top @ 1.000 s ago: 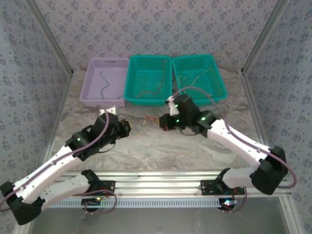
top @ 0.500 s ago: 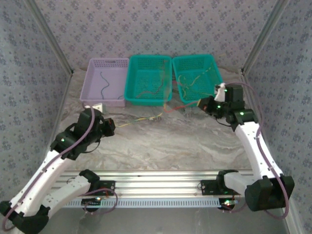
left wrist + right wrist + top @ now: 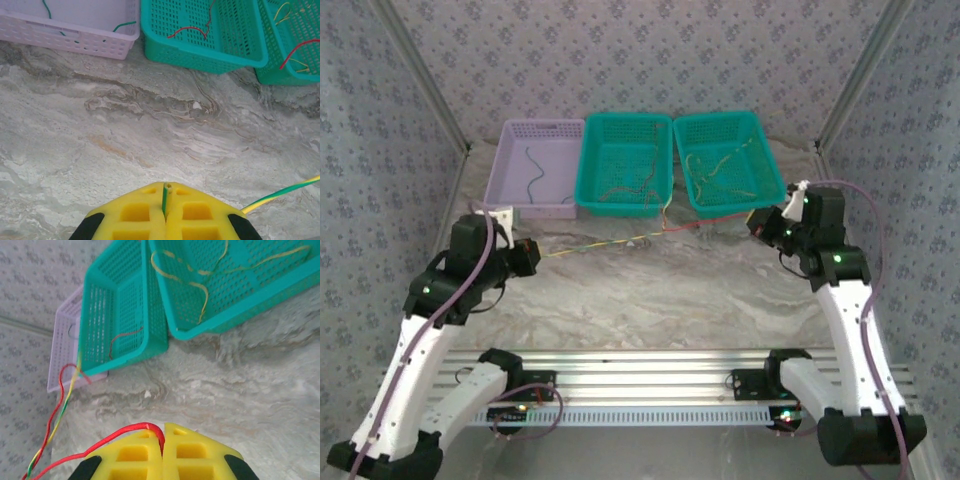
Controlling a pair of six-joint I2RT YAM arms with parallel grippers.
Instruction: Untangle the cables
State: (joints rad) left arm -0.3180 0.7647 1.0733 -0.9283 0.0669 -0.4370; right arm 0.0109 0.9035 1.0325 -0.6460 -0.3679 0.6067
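Clamping a green-and-yellow cable [image 3: 282, 191], the left gripper [image 3: 165, 217] is sitting near the surface's left edge. The right gripper [image 3: 163, 447], jaws together on a red cable [image 3: 131, 428], is sitting near the right edge. This spread is probably serving to draw the tangle taut in front of the baskets [image 3: 625, 210]. Where the two cables are crossing, the knot is proving too small to read. Other loose cables [image 3: 720, 165] are lying inside the baskets.

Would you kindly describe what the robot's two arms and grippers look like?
The left arm and right arm have white links with black joint housings showing small green lights, and a mauve cable loops along each. The left gripper and right gripper have yellow fingers with square recesses, on black mounts.
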